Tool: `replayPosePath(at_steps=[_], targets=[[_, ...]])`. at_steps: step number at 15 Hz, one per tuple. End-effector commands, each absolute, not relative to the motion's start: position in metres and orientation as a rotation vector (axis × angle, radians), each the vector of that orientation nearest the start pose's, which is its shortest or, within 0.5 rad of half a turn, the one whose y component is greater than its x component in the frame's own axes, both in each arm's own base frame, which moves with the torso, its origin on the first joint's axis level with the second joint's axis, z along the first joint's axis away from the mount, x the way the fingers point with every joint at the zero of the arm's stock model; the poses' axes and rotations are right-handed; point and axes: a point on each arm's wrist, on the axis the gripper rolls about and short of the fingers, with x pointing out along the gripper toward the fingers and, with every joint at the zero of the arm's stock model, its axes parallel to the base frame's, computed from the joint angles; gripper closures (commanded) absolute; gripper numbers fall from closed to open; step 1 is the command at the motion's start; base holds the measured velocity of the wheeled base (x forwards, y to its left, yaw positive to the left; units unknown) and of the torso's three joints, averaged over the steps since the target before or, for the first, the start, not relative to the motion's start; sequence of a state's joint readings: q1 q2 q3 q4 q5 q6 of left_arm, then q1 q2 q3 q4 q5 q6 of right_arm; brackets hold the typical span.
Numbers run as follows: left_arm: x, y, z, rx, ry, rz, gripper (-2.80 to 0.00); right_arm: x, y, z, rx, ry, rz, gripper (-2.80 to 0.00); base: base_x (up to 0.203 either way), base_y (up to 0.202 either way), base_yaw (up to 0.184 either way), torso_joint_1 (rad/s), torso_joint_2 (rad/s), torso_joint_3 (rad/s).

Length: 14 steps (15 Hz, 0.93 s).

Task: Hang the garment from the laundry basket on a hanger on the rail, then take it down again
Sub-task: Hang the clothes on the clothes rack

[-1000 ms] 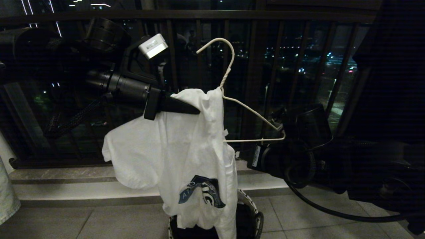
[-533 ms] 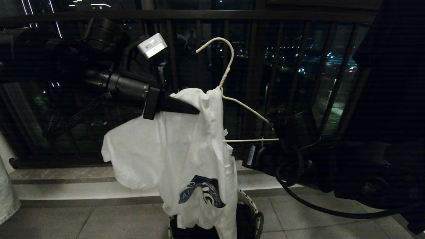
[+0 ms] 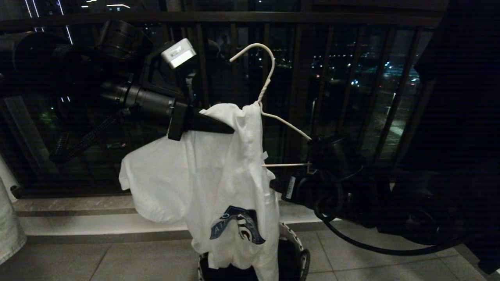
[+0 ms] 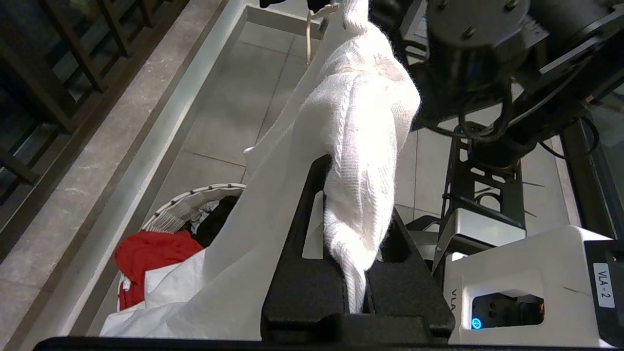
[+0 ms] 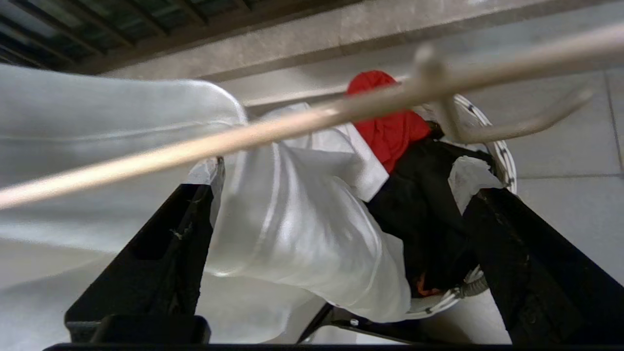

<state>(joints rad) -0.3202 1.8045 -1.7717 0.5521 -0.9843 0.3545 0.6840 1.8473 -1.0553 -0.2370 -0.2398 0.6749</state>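
Note:
The white garment (image 3: 218,168) with its blue chest graphic is draped over the left half of the thin white wire hanger (image 3: 272,64), held up in the air. My left gripper (image 3: 228,128) is shut on the bunched shoulder cloth (image 4: 360,122) beside the hanger's neck. My right gripper (image 3: 273,183) is open just under the hanger's bottom bar (image 5: 292,126), its fingers wide apart with the garment (image 5: 292,219) beyond them and nothing gripped. The hem hangs into the laundry basket (image 3: 297,249) below. The rail is out of view.
The dark balcony railing (image 3: 297,78) stands close behind the hanger, with a stone step (image 3: 78,222) at its foot. In the basket (image 5: 502,161) lie a red cloth (image 5: 390,122) and a black garment (image 5: 424,204). My own base (image 4: 512,273) is on the tiled floor.
The right gripper has opened and moved left and down from the hanger's right end to under its bottom bar. The left gripper, hanger and garment have stayed put.

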Motion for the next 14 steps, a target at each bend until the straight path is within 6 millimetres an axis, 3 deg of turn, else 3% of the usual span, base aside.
replayPosePath(at_steps=[1, 3, 4, 9, 14], targets=[[0.301, -0.118, 0.311, 0.088, 0.360, -1.348, 0.00, 0.274, 0.216, 0.156, 0.393, 0.633, 0.231, -2.80, 0.000, 0.000, 0.000, 0.000, 0.00, 0.000], [0.301, -0.118, 0.311, 0.089, 0.359, -1.348, 0.00, 0.275, 0.216, 0.155, 0.388, 0.630, 0.215, -2.80, 0.000, 0.000, 0.000, 0.000, 0.00, 0.000], [0.301, -0.118, 0.311, 0.089, 0.358, -1.347, 0.00, 0.275, 0.215, 0.154, 0.383, 0.624, 0.200, 0.00, 0.000, 0.000, 0.000, 0.000, 0.00, 0.000], [0.304, -0.116, 0.311, 0.091, 0.344, -1.338, 0.00, 0.273, 0.208, 0.158, 0.385, 0.613, 0.182, 0.00, 0.000, 0.000, 0.000, 0.000, 0.00, 0.000], [0.303, -0.114, 0.313, 0.091, 0.339, -1.333, 0.00, 0.289, 0.186, 0.155, 0.397, 0.602, 0.106, 0.00, 0.000, 0.000, 0.000, 0.000, 0.00, 0.000]])
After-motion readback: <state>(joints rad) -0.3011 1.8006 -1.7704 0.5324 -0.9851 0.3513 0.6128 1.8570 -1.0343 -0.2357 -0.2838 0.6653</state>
